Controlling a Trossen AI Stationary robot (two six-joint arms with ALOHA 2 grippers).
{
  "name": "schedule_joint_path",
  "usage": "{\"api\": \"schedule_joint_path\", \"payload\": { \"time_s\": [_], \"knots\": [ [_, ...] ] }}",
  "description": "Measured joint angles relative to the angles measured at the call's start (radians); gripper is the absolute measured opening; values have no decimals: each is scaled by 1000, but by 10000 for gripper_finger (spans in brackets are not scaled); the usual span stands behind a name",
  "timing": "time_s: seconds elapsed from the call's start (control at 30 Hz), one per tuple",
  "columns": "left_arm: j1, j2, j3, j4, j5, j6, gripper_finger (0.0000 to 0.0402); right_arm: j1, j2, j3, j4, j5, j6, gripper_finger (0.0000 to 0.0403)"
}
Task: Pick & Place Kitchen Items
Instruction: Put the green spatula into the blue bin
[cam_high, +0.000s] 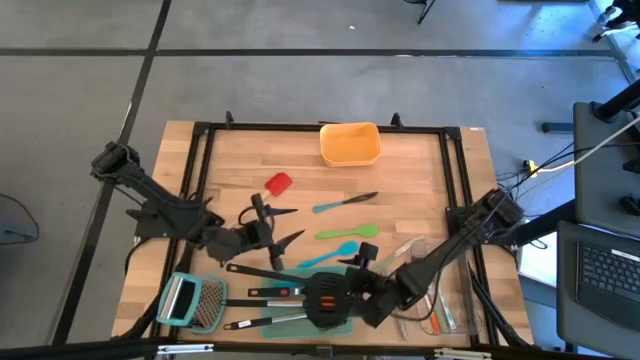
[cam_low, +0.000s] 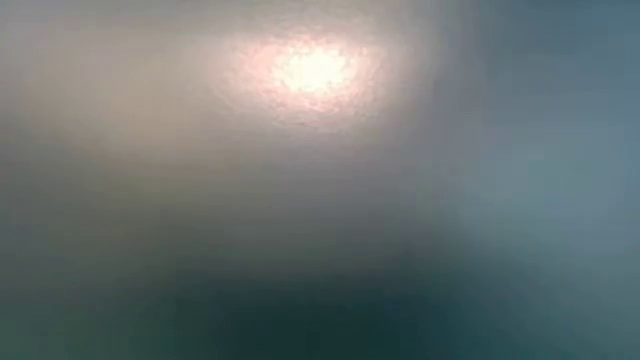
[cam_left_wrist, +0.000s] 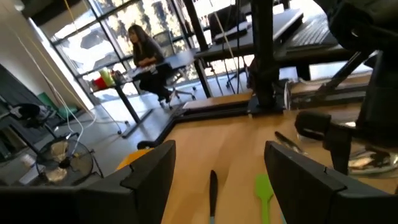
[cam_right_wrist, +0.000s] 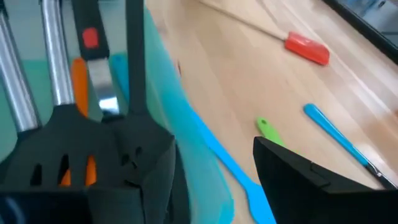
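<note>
From above, we see the right gripper (cam_high: 352, 262) hanging open over the teal tray (cam_high: 340, 322) at the table's near edge, with the black slotted plastic turner (cam_high: 325, 298) just under its wrist. The slim teal silicone spatula (cam_high: 332, 251) and the green silicone spatula (cam_high: 347, 233) lie just beyond its fingertips. The left gripper (cam_high: 268, 228) waits with fingers spread, the red-headed spatula (cam_high: 279, 184) a little ahead of it.

At table height the low camera shows us only blur.

Past the left wrist's parted fingers (cam_left_wrist: 149, 171), the green spatula's blade (cam_left_wrist: 263, 193) lies just ahead on the bare wood.

Past the right wrist's parted fingers (cam_right_wrist: 292, 174), the black turner's head (cam_right_wrist: 68, 146) sits directly below, with steel handles (cam_right_wrist: 56, 68) beside it.

We judge these utensils light; the steel looks slippery, the silicone blades soft. We would pinch mid-handle, across the stiff shaft.
</note>
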Motion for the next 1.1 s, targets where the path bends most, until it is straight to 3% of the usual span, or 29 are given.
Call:
{"api": "schedule_joint_path", "payload": {
  "time_s": [0.23,0.4,0.6,0.77,1.0,1.1],
  "knots": [
    [93,1,0,-50,78,-54,242,-34,-117,-167,70,-12,-71,218],
    [200,31,-1,-110,216,-111,242,-61,-162,-235,72,-22,-85,218],
    [313,70,-1,-100,392,-126,242,-91,-220,-308,67,-116,-77,218],
    [350,64,-1,-66,407,-119,242,-99,-313,-332,100,-146,-104,218],
    [346,55,-1,-64,415,-107,242,-79,-386,-359,295,-347,-281,218],
    [345,58,-1,-88,423,-93,242,-90,-385,-399,326,-341,-275,218]
  ]
}}
